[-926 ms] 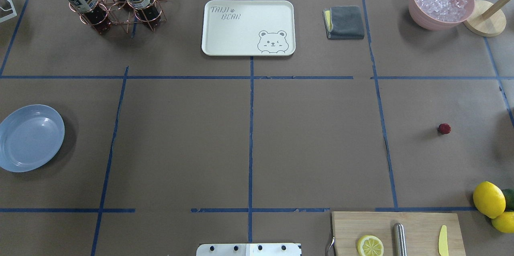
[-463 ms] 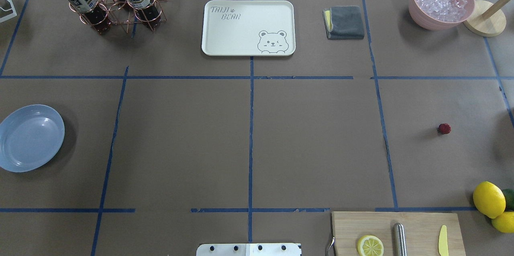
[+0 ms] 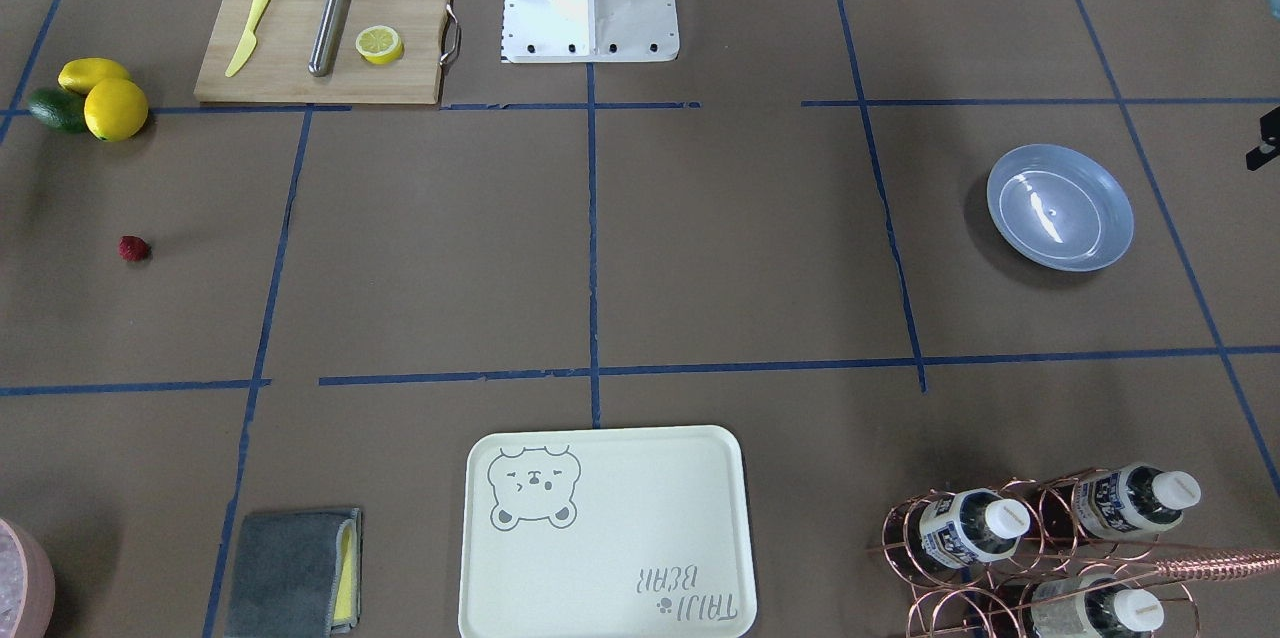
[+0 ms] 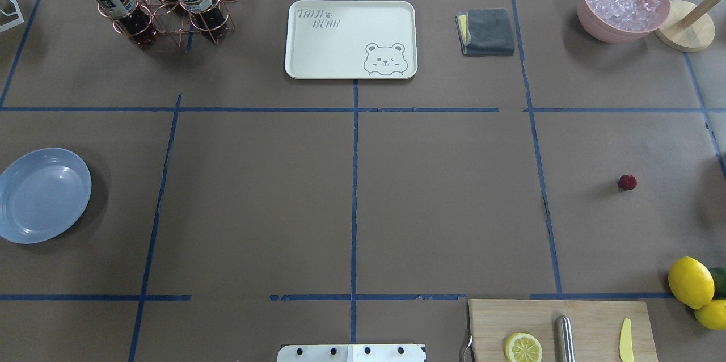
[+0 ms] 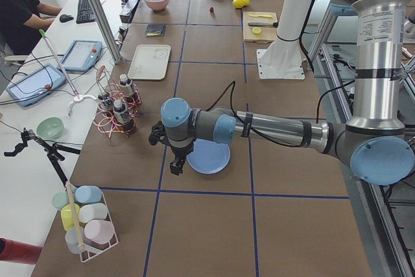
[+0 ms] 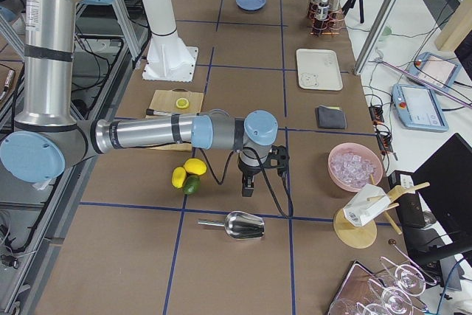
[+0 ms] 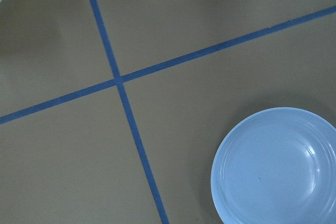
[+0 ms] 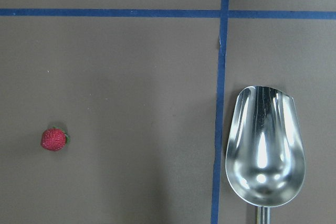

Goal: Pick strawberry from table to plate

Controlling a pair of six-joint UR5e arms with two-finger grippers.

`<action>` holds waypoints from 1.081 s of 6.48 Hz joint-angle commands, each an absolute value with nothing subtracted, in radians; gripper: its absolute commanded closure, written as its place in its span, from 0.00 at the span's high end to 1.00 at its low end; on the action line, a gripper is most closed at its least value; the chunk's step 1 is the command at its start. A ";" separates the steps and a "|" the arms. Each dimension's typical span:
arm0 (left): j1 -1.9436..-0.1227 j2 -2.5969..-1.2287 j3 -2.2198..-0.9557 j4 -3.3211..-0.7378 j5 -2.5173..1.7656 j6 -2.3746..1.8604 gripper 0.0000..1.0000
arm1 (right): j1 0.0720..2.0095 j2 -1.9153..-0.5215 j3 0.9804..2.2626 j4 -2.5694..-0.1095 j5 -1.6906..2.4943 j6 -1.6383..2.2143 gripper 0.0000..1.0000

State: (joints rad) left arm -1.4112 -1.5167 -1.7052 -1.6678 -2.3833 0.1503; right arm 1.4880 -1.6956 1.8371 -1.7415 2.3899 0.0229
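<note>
Strawberry (image 4: pixel 627 182) lies on the table (image 4: pixel 442 192), right side, well apart from the plate (image 4: pixel 42 194) at the left edge. Left gripper (image 5: pixel 176 165) hangs beside the plate, right gripper (image 6: pixel 248 188) near the lemons (image 6: pixel 188 172). Both stand open and hold nothing.

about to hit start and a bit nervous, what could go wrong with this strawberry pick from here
The strawberry is tiny and roundish on the table; it could roll or slip from the right gripper.
The plate sits at the opposite end, so a long carry or handover risks a drop.
The metal scoop lies near the berry and could get bumped.
</note>
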 commanded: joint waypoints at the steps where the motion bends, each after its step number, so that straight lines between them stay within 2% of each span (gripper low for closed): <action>1: -1.333 -1.520 -1.596 -1.808 -2.384 -0.014 1.00 | 1.488 -1.697 1.835 -1.740 2.393 0.021 1.00; 5: -1.161 -1.525 -1.468 -2.066 -2.379 -0.195 1.00 | 1.488 -1.697 1.836 -1.740 2.393 0.015 1.00; 7: -1.137 -1.525 -1.453 -2.079 -2.375 -0.192 0.99 | 1.488 -1.698 1.838 -1.740 2.395 0.014 1.00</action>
State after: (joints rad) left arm -1.1512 -1.5246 -1.4650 -2.0649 -2.3764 -0.1901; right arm 1.4880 -1.6977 1.8369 -1.7395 2.3940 0.0145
